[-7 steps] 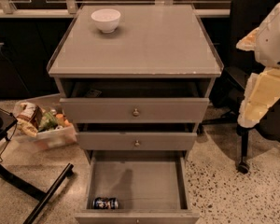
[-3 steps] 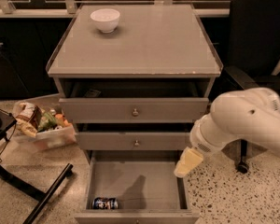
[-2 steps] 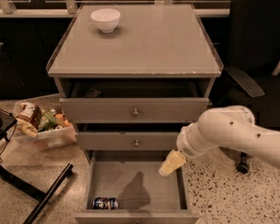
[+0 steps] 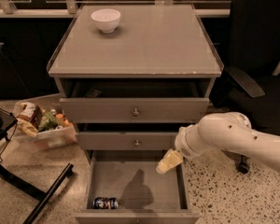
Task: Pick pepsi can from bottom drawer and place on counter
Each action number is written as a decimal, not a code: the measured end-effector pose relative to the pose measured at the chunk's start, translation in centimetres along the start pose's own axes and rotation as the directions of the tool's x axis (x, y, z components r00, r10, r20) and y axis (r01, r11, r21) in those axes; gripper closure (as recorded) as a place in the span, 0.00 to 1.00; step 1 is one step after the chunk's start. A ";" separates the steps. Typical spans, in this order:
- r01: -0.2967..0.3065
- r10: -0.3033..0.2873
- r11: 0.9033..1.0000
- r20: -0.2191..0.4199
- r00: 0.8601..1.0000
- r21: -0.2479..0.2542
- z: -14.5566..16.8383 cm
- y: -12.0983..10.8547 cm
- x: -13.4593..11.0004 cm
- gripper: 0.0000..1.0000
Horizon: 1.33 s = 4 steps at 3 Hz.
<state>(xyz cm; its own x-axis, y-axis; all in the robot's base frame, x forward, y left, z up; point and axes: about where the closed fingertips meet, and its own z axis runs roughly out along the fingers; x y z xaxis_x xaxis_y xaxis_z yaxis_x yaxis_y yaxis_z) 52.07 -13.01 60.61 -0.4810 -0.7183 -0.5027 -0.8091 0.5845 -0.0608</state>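
Camera view: I look down on the front of a grey cabinet, its lowest drawer nearest to me.
Bottom drawer (image 4: 107, 174): pulled out furthest of the three, with the grey floor open to view.
Pepsi can (image 4: 105, 203): lies on its side in the near left corner of the bottom drawer, close against the front wall, with nothing touching it.
Shadow (image 4: 135, 190): a dark patch on the drawer floor, just right of the can.
Gripper (image 4: 169, 161): a pale yellowish tip hanging over the far right part of the bottom drawer, above the floor and well apart from the can. I cannot tell the state of the claw from here.
Arm (image 4: 233, 139): white and rounded, it reaches in from the right edge and slopes down to the left towards the drawer.
Black frame (image 4: 42, 197): thin dark legs on the speckled floor at near left.
Middle drawer (image 4: 107, 141): slightly out, with a round metal knob (image 4: 136, 143) at its centre.
Snack box (image 4: 42, 125): on the floor left of the cabinet, filled with coloured packets.
Top drawer (image 4: 98, 110): slightly out, with a dark gap above its front.
Counter (image 4: 154, 45): the glossy grey top of the cabinet.
White bowl (image 4: 106, 20): upright on the far left part of the counter.
Black chair (image 4: 261, 55): at far right, beside the cabinet.
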 end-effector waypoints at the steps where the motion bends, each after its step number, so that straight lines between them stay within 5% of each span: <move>1: 0.025 -0.025 0.999 0.002 1.000 -0.046 3.1 -0.2 1.2 0.00; 3: 0.111 -0.082 0.977 0.161 0.984 -0.182 14.3 2.6 5.4 0.00; 4: 0.226 -0.166 0.953 0.275 0.947 -0.203 21.1 5.3 4.8 0.00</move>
<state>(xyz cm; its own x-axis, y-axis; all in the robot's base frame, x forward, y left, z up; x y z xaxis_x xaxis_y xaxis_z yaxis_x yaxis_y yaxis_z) 52.56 -5.44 39.68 -0.2284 -0.6731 -0.7034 -0.9480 0.3182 0.0033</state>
